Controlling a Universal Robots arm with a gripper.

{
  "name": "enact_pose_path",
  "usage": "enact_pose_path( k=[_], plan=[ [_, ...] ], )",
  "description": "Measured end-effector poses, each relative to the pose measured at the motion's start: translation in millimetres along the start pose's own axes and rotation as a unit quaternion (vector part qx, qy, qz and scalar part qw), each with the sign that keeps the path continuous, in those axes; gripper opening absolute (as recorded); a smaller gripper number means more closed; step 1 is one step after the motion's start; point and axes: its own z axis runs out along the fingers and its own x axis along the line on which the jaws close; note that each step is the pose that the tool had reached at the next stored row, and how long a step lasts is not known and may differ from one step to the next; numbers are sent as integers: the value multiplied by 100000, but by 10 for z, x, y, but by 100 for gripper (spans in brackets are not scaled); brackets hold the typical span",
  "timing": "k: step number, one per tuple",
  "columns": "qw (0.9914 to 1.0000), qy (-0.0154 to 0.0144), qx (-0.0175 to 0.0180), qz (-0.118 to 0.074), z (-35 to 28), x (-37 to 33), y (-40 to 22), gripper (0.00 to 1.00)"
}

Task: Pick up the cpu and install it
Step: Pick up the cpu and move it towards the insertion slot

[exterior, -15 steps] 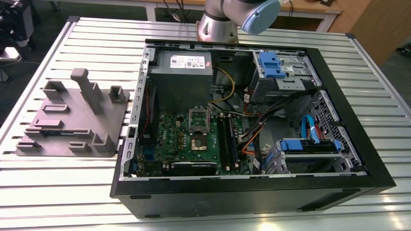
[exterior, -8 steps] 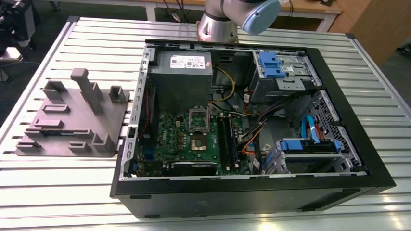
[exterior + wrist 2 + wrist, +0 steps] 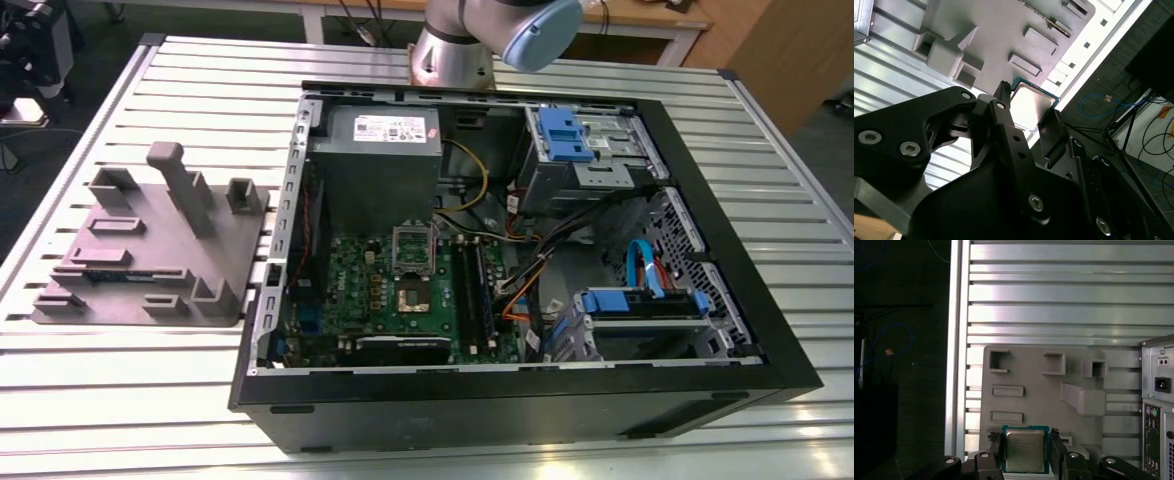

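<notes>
Over the slatted metal desk [image 3: 1054, 290] and grey tray [image 3: 1024, 365], the gripper [image 3: 1026, 440] is clamping the cpu [image 3: 1025, 455] by two opposite edges in both wrist views, likely sparing its underside for installing.

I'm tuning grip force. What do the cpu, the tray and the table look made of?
The cpu: silver metal top with a soft sheen, on a teal-edged board. The tray: matte grey with no glare, likely plastic. The table: probably aluminium, ribbed slats with bright reflections.
</notes>
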Motion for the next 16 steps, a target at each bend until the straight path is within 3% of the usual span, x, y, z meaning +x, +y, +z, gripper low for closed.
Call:
enact_pose_path(
  k=[2,16],
  plan=[
    [100000,3,0,2,-3,-97,0,47],
    [100000,5,2,1,-6,-120,0,47]
  ],
)
